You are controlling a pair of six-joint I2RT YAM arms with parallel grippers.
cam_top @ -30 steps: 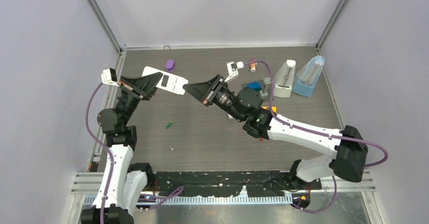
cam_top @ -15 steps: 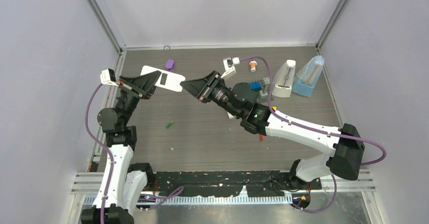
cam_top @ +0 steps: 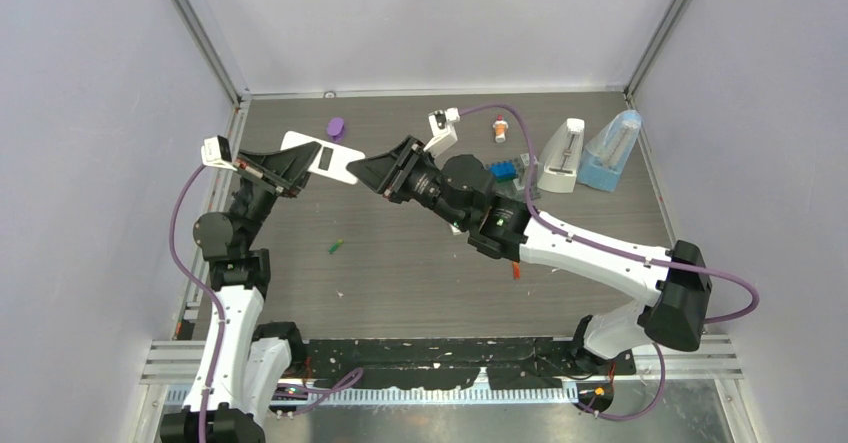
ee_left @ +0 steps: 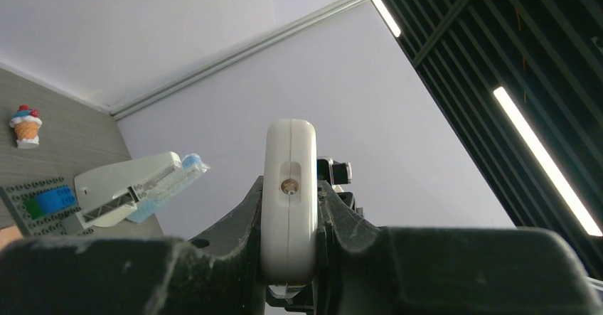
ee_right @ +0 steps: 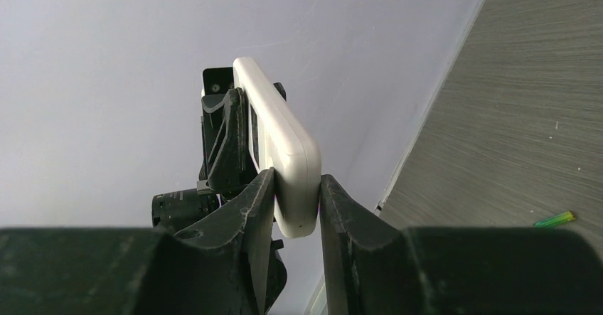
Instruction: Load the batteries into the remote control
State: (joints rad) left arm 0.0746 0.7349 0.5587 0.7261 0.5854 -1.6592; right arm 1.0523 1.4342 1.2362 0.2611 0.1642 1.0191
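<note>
Nearest, on the grey table [cam_top: 420, 263] just ahead of the arm bases: green battery [cam_top: 335, 247]. Lies flat and alone on the bare surface, well apart from the remote and from both grippers. Shows again low at the right edge of the right wrist view, small and off to the side.

Further in, left gripper [cam_top: 297, 171]. Reaches in from the left wall side and clamps the white remote [cam_top: 305, 146], a finger tight against each side of it. Holds it raised off the table, long axis running left to right between the two arms, one broad face turned up. In that face, a dark rectangular opening; contents too small to tell.

At the remote's other end, right gripper [cam_top: 362, 171]. Comes in from the right with its fingers one on each side of that end, right up against the casing. Squeezing or merely flanking it: cannot tell.

Beyond the remote, towards the back wall: small purple object [cam_top: 336, 127], resting on the table, too small to tell what it is.

Farthest, in the back right corner: grey brick plate [cam_top: 505, 170] carrying blue bricks, white stapler [cam_top: 562, 158] just beside it, blue see-through object [cam_top: 612, 148] next to the stapler, and ice-cream toy [cam_top: 499, 131] standing apart behind the plate.
</note>
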